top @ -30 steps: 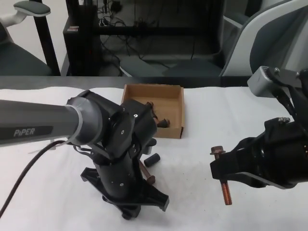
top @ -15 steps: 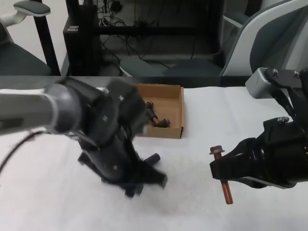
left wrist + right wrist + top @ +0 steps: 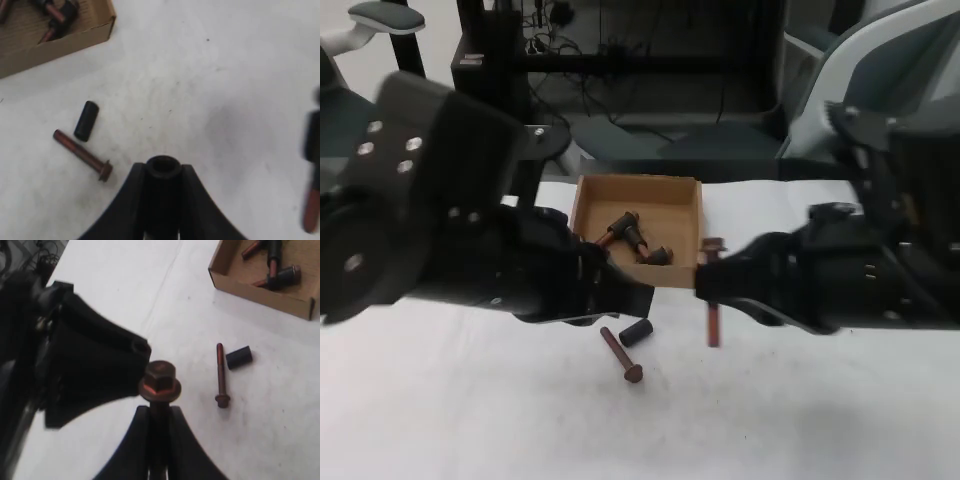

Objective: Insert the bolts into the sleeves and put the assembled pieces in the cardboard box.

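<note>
legible text: none. no lettering, number, label or sign can be read in any of the three views.

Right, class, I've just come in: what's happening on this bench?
The left end effector grips a black sleeve, and the right end effector holds a copper bolt head-up. They are close together near the cardboard box, which already holds assembled pieces. One loose bolt and one loose sleeve lie side by side on the white bench.
</note>
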Available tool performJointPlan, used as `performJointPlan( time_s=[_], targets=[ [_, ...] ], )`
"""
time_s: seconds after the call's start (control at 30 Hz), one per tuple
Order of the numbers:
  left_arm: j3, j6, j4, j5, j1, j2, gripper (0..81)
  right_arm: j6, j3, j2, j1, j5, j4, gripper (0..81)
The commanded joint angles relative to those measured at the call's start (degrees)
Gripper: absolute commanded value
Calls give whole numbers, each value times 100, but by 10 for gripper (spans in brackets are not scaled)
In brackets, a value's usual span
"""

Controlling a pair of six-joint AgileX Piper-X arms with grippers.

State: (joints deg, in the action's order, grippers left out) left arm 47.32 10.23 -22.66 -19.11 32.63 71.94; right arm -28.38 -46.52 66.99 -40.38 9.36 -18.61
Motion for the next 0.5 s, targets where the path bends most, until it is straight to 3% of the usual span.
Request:
performJointPlan(
  time_s=[0.0, 0.23, 0.47],
  targets=[
    [-258, -166, 337, -300, -9, -390, 17, -290, -18, 378, 0, -4, 811, 6],
    [-794, -425, 355, -767, -67, -857, 17, -389, -486, 1175, 84, -18, 1254, 6],
    [-987, -768, 522, -1313, -676, -911, 17, -342, -1015, 1507, 309, -34, 1251, 6]
  ],
)
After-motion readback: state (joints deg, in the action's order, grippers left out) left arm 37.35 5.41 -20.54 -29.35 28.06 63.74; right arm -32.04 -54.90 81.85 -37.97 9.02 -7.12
